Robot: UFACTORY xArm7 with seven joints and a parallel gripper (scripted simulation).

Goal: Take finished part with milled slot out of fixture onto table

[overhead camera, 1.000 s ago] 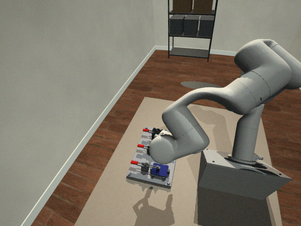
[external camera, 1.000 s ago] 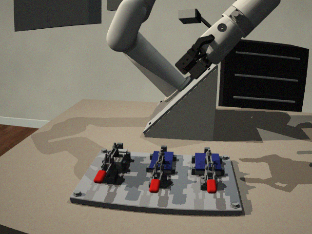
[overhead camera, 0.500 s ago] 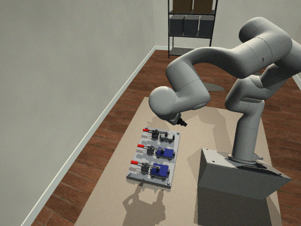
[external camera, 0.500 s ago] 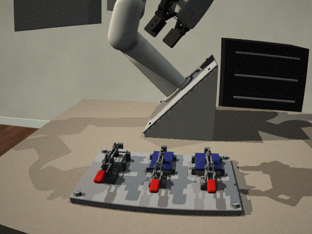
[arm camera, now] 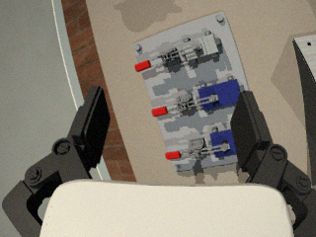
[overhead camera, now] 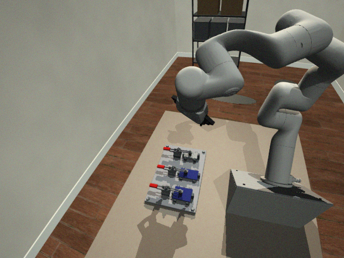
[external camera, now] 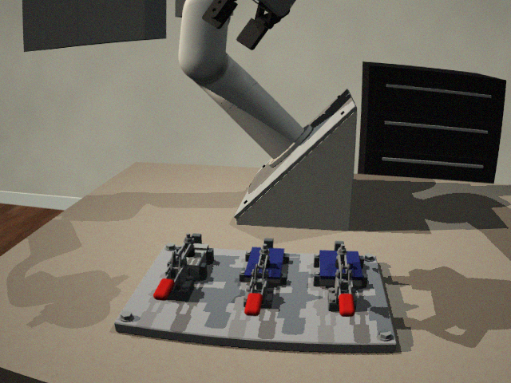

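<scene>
A grey fixture plate (overhead camera: 176,178) lies on the table with three nests, each with a red-handled toggle clamp. The far nest holds the grey finished part (overhead camera: 193,156), seen at the left in the exterior view (external camera: 192,260) and at the top in the wrist view (arm camera: 207,45). Two blue blanks (overhead camera: 188,174) (overhead camera: 182,193) sit in the other nests, under their clamps (external camera: 263,262) (external camera: 341,263). My gripper (overhead camera: 205,121) is open and empty, high above the table beyond the plate's far end. Its fingers show at the top of the exterior view (external camera: 239,20) and frame the plate in the wrist view (arm camera: 170,128).
The arm's wedge-shaped grey base (overhead camera: 273,196) stands on the table right of the plate. A dark shelf rack (overhead camera: 219,24) stands against the far wall. The table's left edge runs beside wood floor and a white baseboard.
</scene>
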